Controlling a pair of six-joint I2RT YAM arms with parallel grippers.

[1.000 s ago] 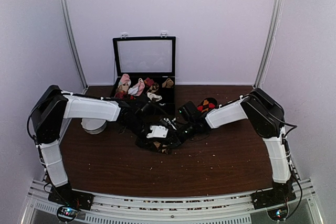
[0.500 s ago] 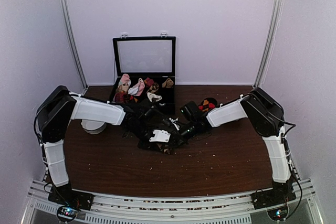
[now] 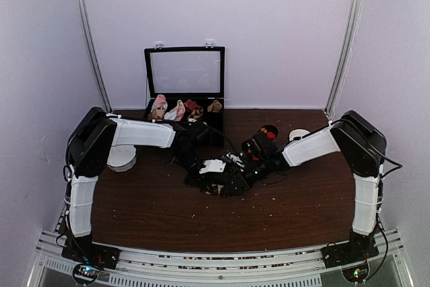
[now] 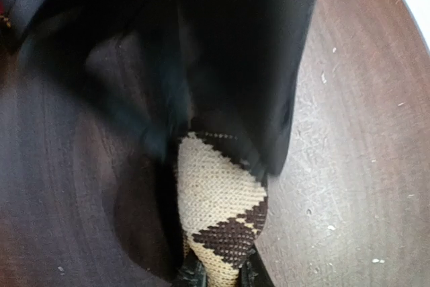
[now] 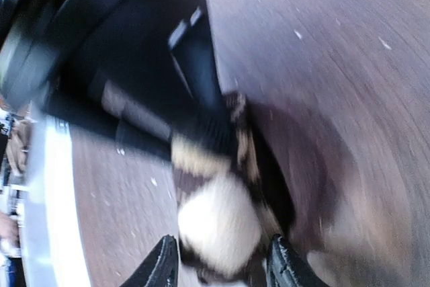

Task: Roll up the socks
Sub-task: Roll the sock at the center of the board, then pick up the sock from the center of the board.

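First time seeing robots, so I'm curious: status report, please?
Left gripper shut on tan socks. Right gripper part open around them, view blurred. Socks bunched between the grippers. Red sock close behind.

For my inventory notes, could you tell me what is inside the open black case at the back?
Sock bundles, pink, white, red and tan, sit in its far part. The case's near part is covered by the left arm, so its contents cannot be seen.
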